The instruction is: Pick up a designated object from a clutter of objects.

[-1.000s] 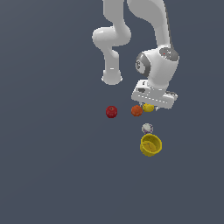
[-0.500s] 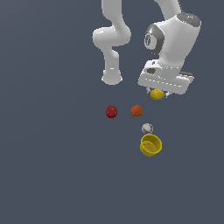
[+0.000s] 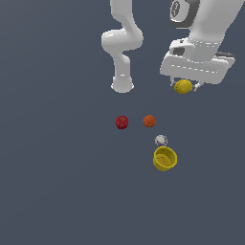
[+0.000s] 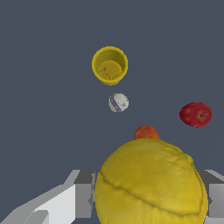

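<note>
Compared with half a second ago, the lemon (image 3: 183,86) is seen higher and further toward the exterior view's right, carried well above the grey floor (image 3: 57,182) and well apart from the clutter left below. The gripper (image 3: 185,88) is clamped on the lemon, which is held between grey fingers (image 4: 83,200) seen on either side of it in the wrist view. In the exterior view the fingers are largely hidden behind the white hand body and the fruit, and the upper arm is cut off by the frame edge. The lower part of the lemon is cut off in the wrist view, and the orange ball (image 3: 149,121) is partly hidden behind it there. The red apple (image 3: 122,122), the white-purple patterned ball (image 3: 161,140) and the yellow cup (image 3: 164,159) are shown resting on the floor in both views. The cup's open interior is shown in both views; the arm's base (image 3: 122,85) is shown only in the exterior view.
</note>
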{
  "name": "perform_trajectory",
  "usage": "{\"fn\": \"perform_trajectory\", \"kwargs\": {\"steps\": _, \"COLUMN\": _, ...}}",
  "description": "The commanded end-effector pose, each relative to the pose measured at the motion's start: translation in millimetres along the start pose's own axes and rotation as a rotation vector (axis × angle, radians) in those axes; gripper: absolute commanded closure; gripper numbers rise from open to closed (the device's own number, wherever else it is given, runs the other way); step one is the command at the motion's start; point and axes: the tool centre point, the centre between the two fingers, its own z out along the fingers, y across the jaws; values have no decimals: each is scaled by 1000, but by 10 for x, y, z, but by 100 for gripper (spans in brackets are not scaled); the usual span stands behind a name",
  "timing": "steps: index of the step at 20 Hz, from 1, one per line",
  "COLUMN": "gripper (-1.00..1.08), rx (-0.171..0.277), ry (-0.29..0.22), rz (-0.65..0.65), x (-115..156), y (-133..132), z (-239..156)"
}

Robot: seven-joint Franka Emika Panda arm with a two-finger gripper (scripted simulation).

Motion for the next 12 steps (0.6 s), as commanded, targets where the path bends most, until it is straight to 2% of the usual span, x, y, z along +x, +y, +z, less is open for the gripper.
{"fn": "perform_trajectory", "kwargs": {"steps": 1, "gripper": 108, "rx": 0, "ry": 0, "rz": 0, "x": -7, "y": -32, "z": -163}}
{"fn": "perform_trajectory", "kwargs": {"steps": 12, "gripper": 108, "rx": 0, "ry": -1, "rz": 0, "x": -4, "y": -105, "z": -454}}
